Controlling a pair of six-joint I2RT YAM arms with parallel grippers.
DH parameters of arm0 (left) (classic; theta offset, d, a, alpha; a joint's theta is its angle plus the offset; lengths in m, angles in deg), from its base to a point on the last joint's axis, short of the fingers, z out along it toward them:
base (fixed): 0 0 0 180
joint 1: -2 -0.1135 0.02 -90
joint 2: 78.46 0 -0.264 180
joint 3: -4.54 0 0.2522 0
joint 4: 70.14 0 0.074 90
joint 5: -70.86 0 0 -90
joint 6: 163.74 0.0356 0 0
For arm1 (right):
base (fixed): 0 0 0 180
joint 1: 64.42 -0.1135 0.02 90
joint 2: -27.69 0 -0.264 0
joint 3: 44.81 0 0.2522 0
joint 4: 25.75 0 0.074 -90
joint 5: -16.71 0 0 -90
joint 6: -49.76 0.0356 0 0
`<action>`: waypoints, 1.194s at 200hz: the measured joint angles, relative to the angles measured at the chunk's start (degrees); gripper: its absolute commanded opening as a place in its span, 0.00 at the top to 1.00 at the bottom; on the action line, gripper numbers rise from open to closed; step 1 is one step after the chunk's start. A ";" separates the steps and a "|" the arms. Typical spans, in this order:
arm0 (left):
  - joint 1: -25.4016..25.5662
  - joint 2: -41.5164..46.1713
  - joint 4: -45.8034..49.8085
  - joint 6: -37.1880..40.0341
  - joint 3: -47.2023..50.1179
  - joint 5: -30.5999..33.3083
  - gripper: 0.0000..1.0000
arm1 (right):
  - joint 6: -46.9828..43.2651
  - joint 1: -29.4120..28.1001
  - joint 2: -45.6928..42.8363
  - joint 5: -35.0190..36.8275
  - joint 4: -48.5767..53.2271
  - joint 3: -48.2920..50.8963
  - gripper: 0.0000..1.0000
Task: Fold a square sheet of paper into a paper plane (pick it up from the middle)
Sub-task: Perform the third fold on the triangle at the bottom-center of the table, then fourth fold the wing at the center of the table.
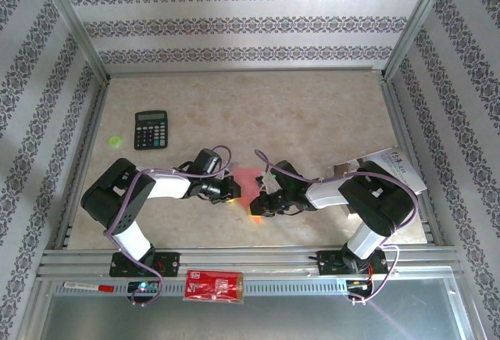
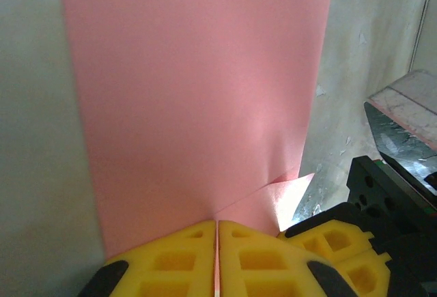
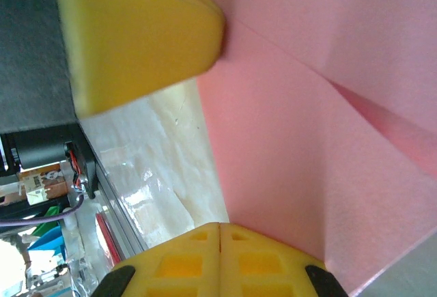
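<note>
Spanning two arms: folded pink sheet (image 2: pixel 198 92), edges clenched by left gripper (image 2: pixel 217 225) and right gripper (image 3: pixel 220 227); long axis runs straight out from left gripper.

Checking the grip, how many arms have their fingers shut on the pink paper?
2. The left gripper pinches the pink paper from its left side, the right gripper from its near right.

You see the square sheet of paper (image 2: pixel 198 92) run off the frame's top ahead of the left gripper (image 2: pixel 217 257), its near edge lost behind the closed yellow jaws. From the right gripper (image 3: pixel 220 259), the sheet is cut off above and beside the jaws, and a blurred yellow finger (image 3: pixel 136 31) of the left gripper looms beyond them. From above, both grippers cover only parts of the sheet's edges.
</note>
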 measured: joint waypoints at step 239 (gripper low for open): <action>0.09 13.73 6.58 -0.39 2.36 7.23 0.65 | -5.70 3.58 -14.49 3.85 17.46 -0.61 0.72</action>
